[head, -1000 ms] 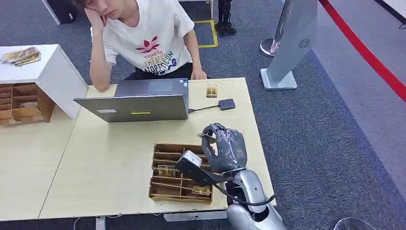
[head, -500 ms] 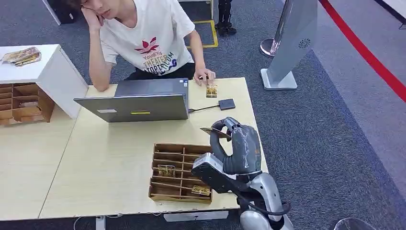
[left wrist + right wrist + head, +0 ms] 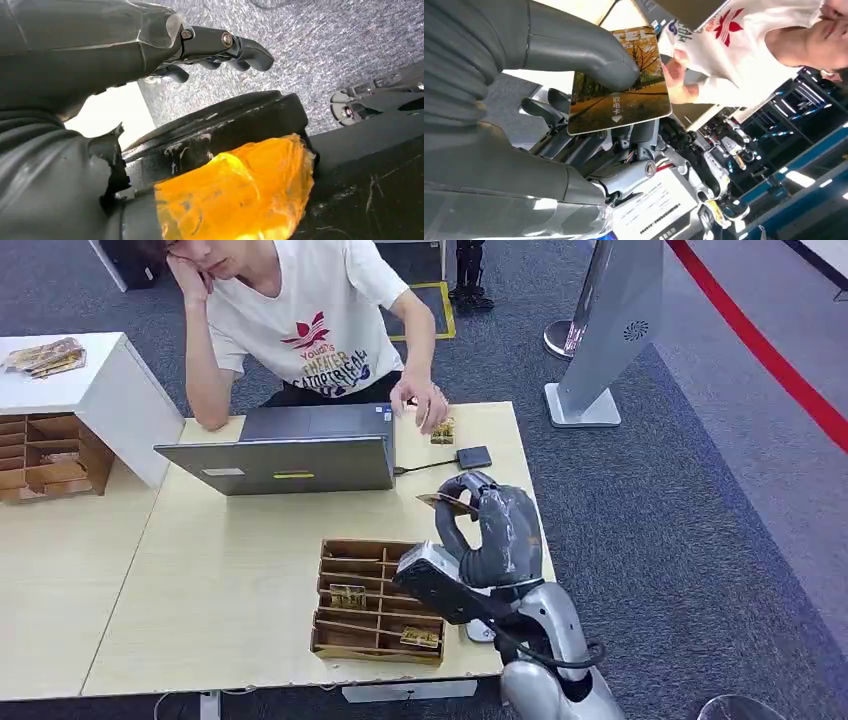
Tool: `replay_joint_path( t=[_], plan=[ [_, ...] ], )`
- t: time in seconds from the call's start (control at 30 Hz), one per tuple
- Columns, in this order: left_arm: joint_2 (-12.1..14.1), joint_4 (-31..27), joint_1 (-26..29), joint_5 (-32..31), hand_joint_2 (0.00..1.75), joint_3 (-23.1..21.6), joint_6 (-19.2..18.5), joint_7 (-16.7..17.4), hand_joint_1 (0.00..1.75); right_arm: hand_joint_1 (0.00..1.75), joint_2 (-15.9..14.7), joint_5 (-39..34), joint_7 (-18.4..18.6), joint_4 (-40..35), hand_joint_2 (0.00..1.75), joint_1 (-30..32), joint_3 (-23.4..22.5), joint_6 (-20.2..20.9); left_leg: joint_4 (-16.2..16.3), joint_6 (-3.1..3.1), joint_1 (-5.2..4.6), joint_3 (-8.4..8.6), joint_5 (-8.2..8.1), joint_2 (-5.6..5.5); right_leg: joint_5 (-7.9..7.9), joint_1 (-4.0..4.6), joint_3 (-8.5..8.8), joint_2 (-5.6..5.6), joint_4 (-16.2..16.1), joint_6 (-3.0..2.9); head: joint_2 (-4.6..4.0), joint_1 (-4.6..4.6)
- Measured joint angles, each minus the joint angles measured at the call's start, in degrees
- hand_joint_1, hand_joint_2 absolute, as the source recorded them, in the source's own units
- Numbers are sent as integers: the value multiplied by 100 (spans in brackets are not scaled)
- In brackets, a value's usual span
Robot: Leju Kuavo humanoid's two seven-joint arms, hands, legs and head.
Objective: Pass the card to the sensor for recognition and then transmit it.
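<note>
Open grey laptop (image 3: 290, 452) near the far edge of the pale wooden table (image 3: 220, 570), screen back facing the camera. Behind it, seated person in a white printed T-shirt (image 3: 310, 315), one elbow on the table, the other hand (image 3: 420, 402) reaching down past the laptop's corner. Brown wooden compartment tray (image 3: 375, 602) near the table's front edge. White cabinet (image 3: 95, 390) at left, with another wooden divider box (image 3: 45, 455) beside it. Grey standing panel (image 3: 610, 325) on the carpet, red floor stripe (image 3: 770, 350) beyond it.
</note>
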Motion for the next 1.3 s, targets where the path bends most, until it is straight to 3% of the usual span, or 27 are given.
replay_joint_path(
  t=[0.5, 0.9, 0.93, 0.97, 1.0, 1.03, 1.17, 1.3],
  plan=[
    [-33, 0, -90, -701, 0, -81, -125, 264, 0, 175, 435, 470, 485, 1283, 175, -1127, -7, 308, 0, -4, 1, 1, 7, -2, 1, 0, 0, 1, 4, 0, 0, 0],
    [-39, 0, -143, -1010, 0, -90, -186, 378, 0, 175, 719, 826, 695, 1985, 175, -1549, -7, 286, 0, -4, 0, 0, 6, -2, 1, 0, 0, 0, 3, 0, 0, 0],
    [-44, 0, -151, -1043, 0, -92, -190, 398, 0, 35, 748, 892, 713, 2088, 175, -1595, -7, 277, 0, -5, 0, 1, 7, -2, 1, 0, 0, 0, 3, 0, 0, 0],
    [-50, 0, -156, -1064, 0, -90, -192, 415, 0, 0, 780, 957, 728, 2217, 175, -1641, -7, 266, 0, -7, 0, 1, 8, -2, 2, 0, 0, 0, 3, 0, 0, 0],
    [-57, 0, -160, -1082, 0, -90, -194, 420, 0, 0, 807, 1016, 752, 2313, 175, -1666, -7, 256, 0, -7, 1, 1, 9, -2, 2, 0, 0, 0, 3, 0, 0, 0],
    [-63, 0, -162, -1088, 0, -92, -194, 424, 0, 0, 833, 1073, 769, 2417, 0, -1688, -7, 249, 0, -7, 1, 1, 9, -3, 2, 0, 0, -1, 4, 0, 0, 0],
    [-70, 0, -165, -1075, 0, -92, -194, 435, 0, 0, 918, 1100, 737, 2780, 0, -1722, -4, 341, 0, -7, 1, 0, 8, -3, 2, 0, 0, 0, 4, 0, 0, 0],
    [-70, 0, -162, -972, 0, -90, -186, 417, 0, 0, 977, 353, 279, 2854, 0, -1623, 15, 726, 0, -8, 1, 0, 8, -3, 1, 0, -2, 0, 3, 0, 0, 0]
  ],
)
